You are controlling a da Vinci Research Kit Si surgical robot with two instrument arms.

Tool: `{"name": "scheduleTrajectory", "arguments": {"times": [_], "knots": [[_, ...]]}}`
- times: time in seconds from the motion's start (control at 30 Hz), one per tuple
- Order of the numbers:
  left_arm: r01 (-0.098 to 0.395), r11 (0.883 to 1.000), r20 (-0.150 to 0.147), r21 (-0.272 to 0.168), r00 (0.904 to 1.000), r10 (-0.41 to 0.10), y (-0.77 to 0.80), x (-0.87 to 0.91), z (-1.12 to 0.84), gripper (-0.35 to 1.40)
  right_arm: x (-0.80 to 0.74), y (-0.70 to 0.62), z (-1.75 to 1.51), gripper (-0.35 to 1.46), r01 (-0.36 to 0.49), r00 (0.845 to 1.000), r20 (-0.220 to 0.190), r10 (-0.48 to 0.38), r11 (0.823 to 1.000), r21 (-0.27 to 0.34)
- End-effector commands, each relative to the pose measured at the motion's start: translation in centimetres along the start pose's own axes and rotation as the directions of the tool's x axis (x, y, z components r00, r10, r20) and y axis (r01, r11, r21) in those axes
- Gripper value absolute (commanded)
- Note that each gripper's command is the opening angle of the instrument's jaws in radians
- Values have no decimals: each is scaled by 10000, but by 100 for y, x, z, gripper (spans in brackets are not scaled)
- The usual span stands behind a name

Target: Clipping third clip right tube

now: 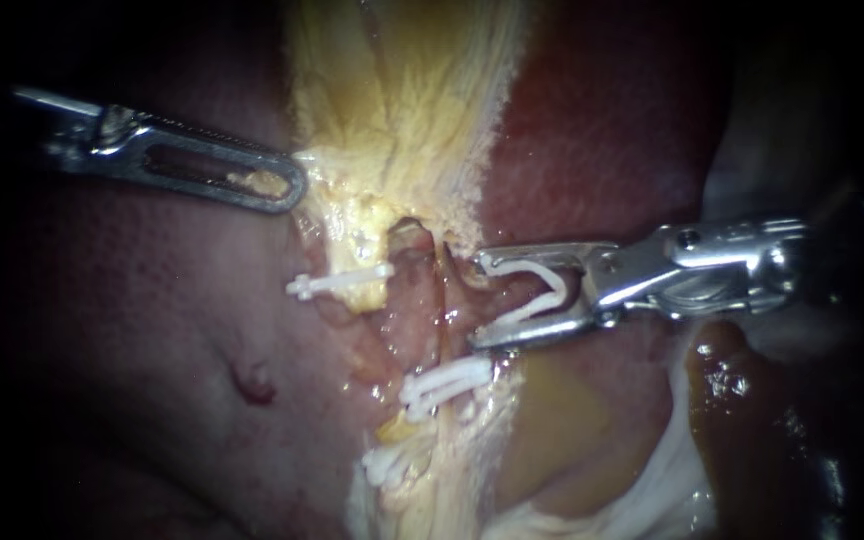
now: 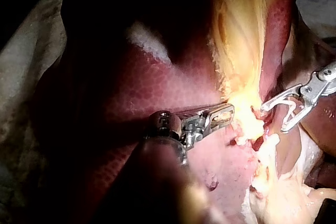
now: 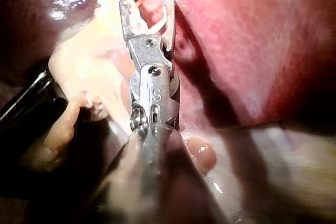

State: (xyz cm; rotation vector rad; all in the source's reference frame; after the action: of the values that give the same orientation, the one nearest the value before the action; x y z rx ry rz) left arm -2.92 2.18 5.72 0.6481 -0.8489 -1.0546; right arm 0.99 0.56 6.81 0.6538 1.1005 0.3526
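In the endoscope view, the left instrument (image 1: 287,185), a slotted steel tip entering from the left, has its jaws clamped on the edge of the pale yellow fatty tissue (image 1: 402,100). The right instrument (image 1: 480,300) holds an open white plastic clip (image 1: 537,290) in jaws standing apart, their mouth just beside the pinkish right tube (image 1: 430,300). A shut white clip (image 1: 447,385) sits nearer on that tube. Dark red liver (image 1: 152,350) lies left.

In the left wrist view, the left instrument (image 2: 223,114) grips yellow tissue. The right instrument (image 2: 274,118) gapes beside it.

In the right wrist view, the right instrument (image 3: 147,3) is spread wide around its clip (image 3: 157,24).
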Motion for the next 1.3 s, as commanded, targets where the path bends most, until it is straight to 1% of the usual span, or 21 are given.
{"name": "scheduleTrajectory", "arguments": {"times": [0.03,0.13,0.23,0.6,0.77,0.93,1.03,1.2,1.3], "knots": [[0,10000,2,-3,10000,0,0,0,0,-35,-2,3,1,49,-95,10000,-3,95,10000,-7],[0,10000,5,-7,10000,0,-1,0,0,-35,-5,12,4,49,-213,9998,-14,213,9998,-40],[-1,10000,6,-8,10000,1,-1,1,0,-35,-6,18,9,49,-329,9995,-26,328,9994,-62],[-2,10000,8,-11,10000,2,-1,1,1,-35,2,24,31,49,-598,9982,-20,598,9982,-24],[-1,10000,10,-14,10000,1,-1,1,1,-35,4,27,40,49,-769,9969,-145,770,9970,41],[0,10000,12,-16,10000,0,-2,1,1,-35,7,28,45,49,-1015,9935,-486,1027,9945,275],[0,10000,11,-16,10000,0,-1,1,1,-35,8,29,46,49,-1260,9887,-742,1300,9905,558],[0,10000,11,-16,10000,0,-1,1,1,-35,11,29,45,49,-1764,9721,-1356,1916,9774,1163],[0,10000,11,-15,10000,0,-1,1,0,-35,15,27,42,49,-1902,9617,-1687,2159,9693,1560]]}}
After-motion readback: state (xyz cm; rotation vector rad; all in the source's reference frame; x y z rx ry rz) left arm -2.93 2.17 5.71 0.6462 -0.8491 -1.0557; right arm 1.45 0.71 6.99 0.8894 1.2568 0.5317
